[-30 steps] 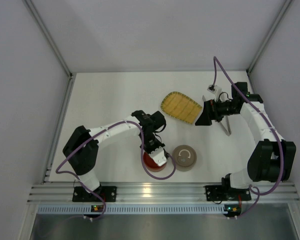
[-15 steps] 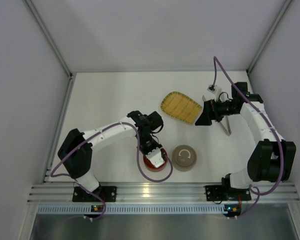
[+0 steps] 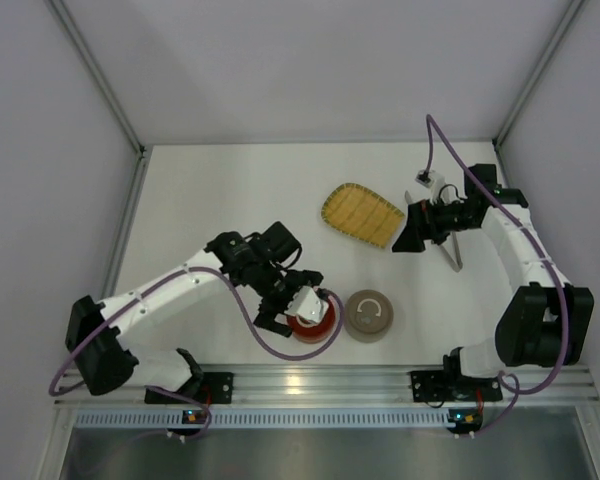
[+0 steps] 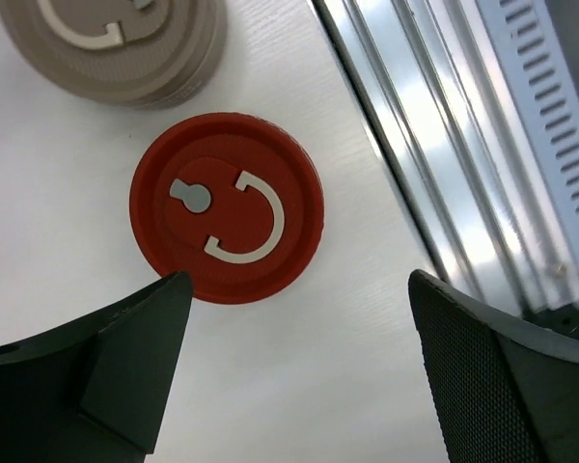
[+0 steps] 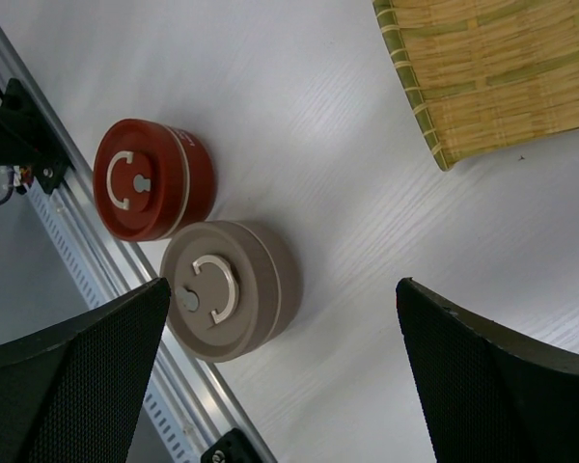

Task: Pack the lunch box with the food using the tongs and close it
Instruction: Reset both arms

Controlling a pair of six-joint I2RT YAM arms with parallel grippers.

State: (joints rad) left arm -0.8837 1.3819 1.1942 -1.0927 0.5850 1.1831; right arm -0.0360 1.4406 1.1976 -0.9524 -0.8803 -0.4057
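Two lidded round tins sit touching on the tabletop [image 3: 220,200]: one red tin [image 4: 227,220] directly below the left end effector [image 4: 297,282], whose fingers stand spread wide and grasp nothing, and one taupe tin [image 5: 222,289] just beside it on the side toward the right arm. The right end effector [image 5: 282,285] is likewise released and empty, well apart from both tins. One yellow woven tray [image 3: 362,216] lies just beside it on its inner side, and the single pair of silvery tongs [image 3: 452,252] lies flat close by its outer side.
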